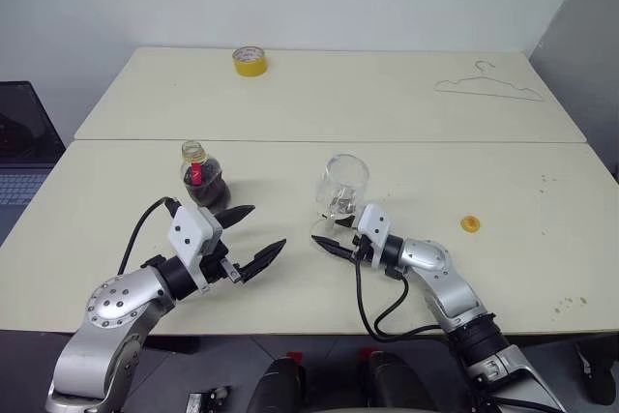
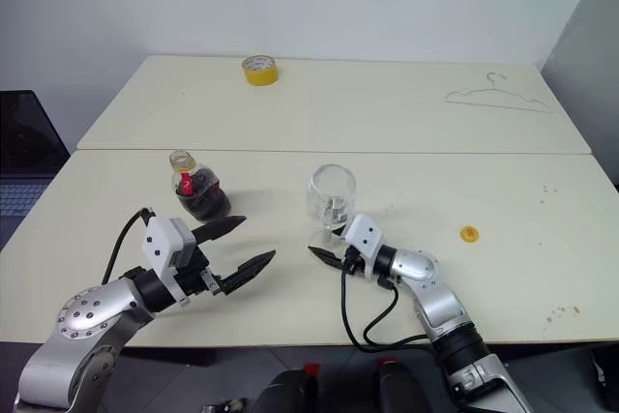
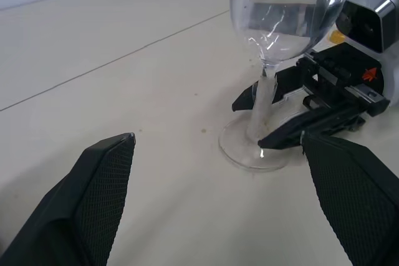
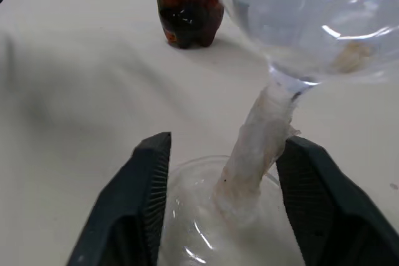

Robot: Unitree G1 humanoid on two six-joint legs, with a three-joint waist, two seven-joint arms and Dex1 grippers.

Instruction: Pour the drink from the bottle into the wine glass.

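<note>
Glass [image 1: 343, 186] stands upright on the near table [image 1: 116, 239], its bowl empty and its foot partly hidden in the head views behind the right gripper [image 4: 221, 200]. In the right wrist view that gripper's two black fingers [image 4: 140, 207] stand apart on either side of the stem, over the foot, with a clear gap to the stem only on the left; it is released, not clamped. The stem looks wrapped in something whitish, hard to make out.

The bottle [image 1: 200, 179] stands upright to the robot's left of the wine glass, well apart from it, holding dark drink [image 4: 187, 14] in its lower body. Its mouth looks uncapped; a small yellow-orange cap [image 1: 470, 223] lies on the table to the right of the glass.

The left gripper [image 1: 253, 236] hovers nearer the camera than the bottle, fingers spread wide, grasping nothing.

Farther back than the glass, a yellow tape roll [image 1: 250, 61] and a wire hanger [image 1: 488, 87] lie on the rear table.
</note>
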